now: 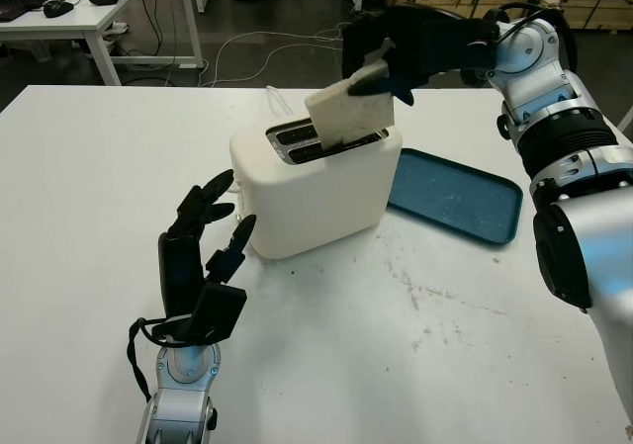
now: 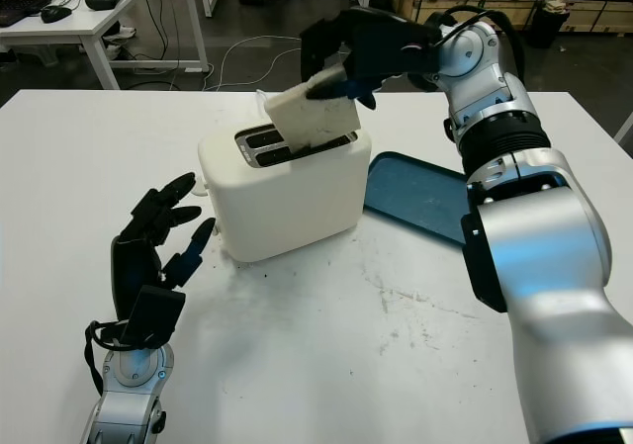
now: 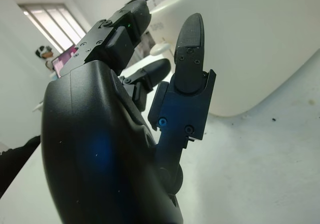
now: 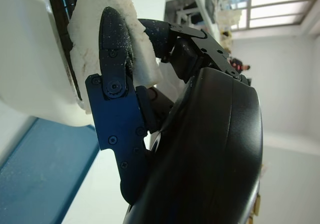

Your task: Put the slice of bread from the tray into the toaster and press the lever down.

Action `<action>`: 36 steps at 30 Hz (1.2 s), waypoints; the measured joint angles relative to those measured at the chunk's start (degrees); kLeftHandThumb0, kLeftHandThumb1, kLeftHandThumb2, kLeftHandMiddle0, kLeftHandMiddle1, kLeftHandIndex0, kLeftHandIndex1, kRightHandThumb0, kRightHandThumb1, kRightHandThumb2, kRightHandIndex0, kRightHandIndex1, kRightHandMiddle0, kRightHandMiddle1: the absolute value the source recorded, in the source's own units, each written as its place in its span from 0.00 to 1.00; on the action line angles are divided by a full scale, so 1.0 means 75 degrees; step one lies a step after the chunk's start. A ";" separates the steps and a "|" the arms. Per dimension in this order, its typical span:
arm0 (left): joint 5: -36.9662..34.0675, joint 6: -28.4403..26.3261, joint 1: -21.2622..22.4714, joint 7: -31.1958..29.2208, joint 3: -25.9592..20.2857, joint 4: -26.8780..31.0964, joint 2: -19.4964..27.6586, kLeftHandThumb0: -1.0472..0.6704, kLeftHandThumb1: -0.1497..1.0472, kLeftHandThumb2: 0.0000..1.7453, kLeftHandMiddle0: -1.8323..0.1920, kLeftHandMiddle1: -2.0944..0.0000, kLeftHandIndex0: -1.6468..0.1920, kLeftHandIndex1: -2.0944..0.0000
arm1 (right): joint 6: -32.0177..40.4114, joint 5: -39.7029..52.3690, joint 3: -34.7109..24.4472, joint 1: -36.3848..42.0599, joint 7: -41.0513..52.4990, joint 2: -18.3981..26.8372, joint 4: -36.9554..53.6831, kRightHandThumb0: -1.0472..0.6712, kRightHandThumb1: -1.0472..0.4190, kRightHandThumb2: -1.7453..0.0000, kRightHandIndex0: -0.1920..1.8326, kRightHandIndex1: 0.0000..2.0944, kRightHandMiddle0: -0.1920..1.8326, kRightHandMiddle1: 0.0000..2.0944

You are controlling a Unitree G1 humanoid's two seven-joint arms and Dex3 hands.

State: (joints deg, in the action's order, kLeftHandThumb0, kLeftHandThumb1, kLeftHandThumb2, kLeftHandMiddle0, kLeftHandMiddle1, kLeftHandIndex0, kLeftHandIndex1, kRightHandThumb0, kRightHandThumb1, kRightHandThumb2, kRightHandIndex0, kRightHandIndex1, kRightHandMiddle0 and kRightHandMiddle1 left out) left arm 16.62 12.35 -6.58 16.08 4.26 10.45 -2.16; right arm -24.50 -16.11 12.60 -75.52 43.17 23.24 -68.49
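A white toaster stands mid-table with two dark slots on top. My right hand is shut on a slice of bread, holding it tilted above the toaster with its lower corner at the nearer slot. In the right wrist view the bread is pinched between black fingers beside the toaster's top. My left hand is open, raised off the table just left of the toaster's near corner; the toaster wall shows close beside it in the left wrist view.
A blue tray lies to the right of the toaster, nothing on it. The white table has free room in front and to the left. Desks and cables fill the floor beyond the far edge.
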 measured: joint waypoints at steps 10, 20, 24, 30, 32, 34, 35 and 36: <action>0.0060 0.0001 0.0000 0.0082 0.0044 -0.0003 0.0000 0.34 0.89 0.11 0.75 0.49 0.63 0.83 | -0.0028 -0.0224 0.0307 0.0335 -0.0010 -0.0432 -0.0093 0.32 0.09 0.78 0.66 0.83 0.57 0.83; 0.0061 0.0000 -0.0001 0.0083 0.0100 -0.0003 0.0001 0.34 0.89 0.11 0.75 0.49 0.63 0.83 | -0.0295 -0.0276 0.0312 0.0534 -0.0184 -0.0571 -0.0112 0.28 0.09 0.76 0.68 0.83 0.59 0.83; 0.0080 0.0000 -0.0002 0.0111 0.0100 -0.0004 0.0001 0.34 0.89 0.11 0.74 0.50 0.63 0.83 | -0.0293 -0.0248 0.0250 0.0549 -0.0184 -0.0585 -0.0129 0.29 0.09 0.75 0.67 0.83 0.58 0.83; 0.0212 0.0000 -0.0002 0.0138 0.0109 -0.0004 0.0003 0.34 0.89 0.11 0.74 0.50 0.63 0.83 | -0.0321 -0.0203 0.0032 0.0619 -0.0683 -0.0588 -0.0136 0.26 0.09 0.80 0.64 0.83 0.53 0.83; 0.0213 0.0002 -0.0002 0.0142 0.0113 -0.0011 0.0003 0.34 0.89 0.11 0.74 0.51 0.62 0.83 | -0.0565 -0.0685 0.0333 0.0663 -0.1509 -0.0510 -0.0108 0.23 0.09 0.88 0.54 0.83 0.44 0.82; 0.0214 0.0002 -0.0003 0.0151 0.0115 -0.0026 0.0003 0.34 0.89 0.11 0.73 0.51 0.62 0.83 | -0.0938 -0.1558 0.0920 0.0674 -0.2454 -0.0283 0.0000 0.19 0.10 0.97 0.31 0.79 0.44 0.52; 0.0213 0.0002 -0.0003 0.0154 0.0115 -0.0031 0.0003 0.34 0.89 0.11 0.73 0.51 0.62 0.83 | -0.1119 -0.1961 0.1213 0.0673 -0.2828 -0.0131 0.0092 0.17 0.10 0.98 0.27 0.75 0.48 0.36; 0.0213 0.0003 -0.0003 0.0156 0.0115 -0.0035 0.0003 0.34 0.89 0.11 0.73 0.51 0.62 0.83 | -0.1275 -0.2361 0.1499 0.0672 -0.3222 0.0031 0.0187 0.16 0.11 0.99 0.26 0.65 0.51 0.23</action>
State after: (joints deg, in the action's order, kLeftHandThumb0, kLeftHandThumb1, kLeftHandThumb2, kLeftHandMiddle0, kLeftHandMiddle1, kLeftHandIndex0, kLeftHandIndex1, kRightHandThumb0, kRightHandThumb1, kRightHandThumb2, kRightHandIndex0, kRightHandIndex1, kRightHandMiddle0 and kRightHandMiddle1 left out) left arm 18.22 12.37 -6.60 17.25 5.12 10.19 -2.14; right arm -34.06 -33.82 23.84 -70.48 19.01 23.47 -67.09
